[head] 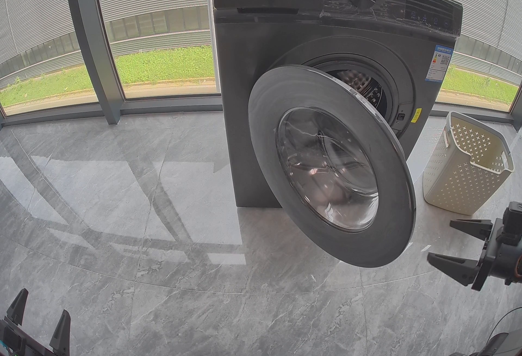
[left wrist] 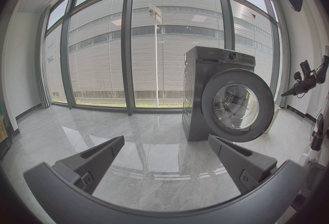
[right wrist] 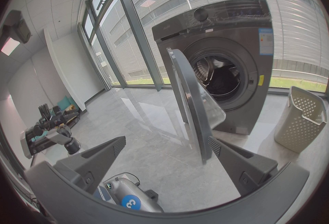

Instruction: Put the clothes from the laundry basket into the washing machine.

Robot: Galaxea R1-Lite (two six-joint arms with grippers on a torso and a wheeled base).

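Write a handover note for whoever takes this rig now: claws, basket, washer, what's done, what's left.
Left claw: open, empty, low on the robot's left.
Right claw: open, empty, near the laundry basket, which stands on the floor right of the washing machine.
The machine's door hangs open; dark fabric seems to lie in the drum.
No clothes show in the basket.
Left: check its bottom, perhaps shut the door.

Left gripper [head: 39, 316]: held low on the robot's left side, fingers pointing forward, spread apart. Right gripper [head: 441, 242]: held higher on the right side, fingers pointing leftward, spread apart.
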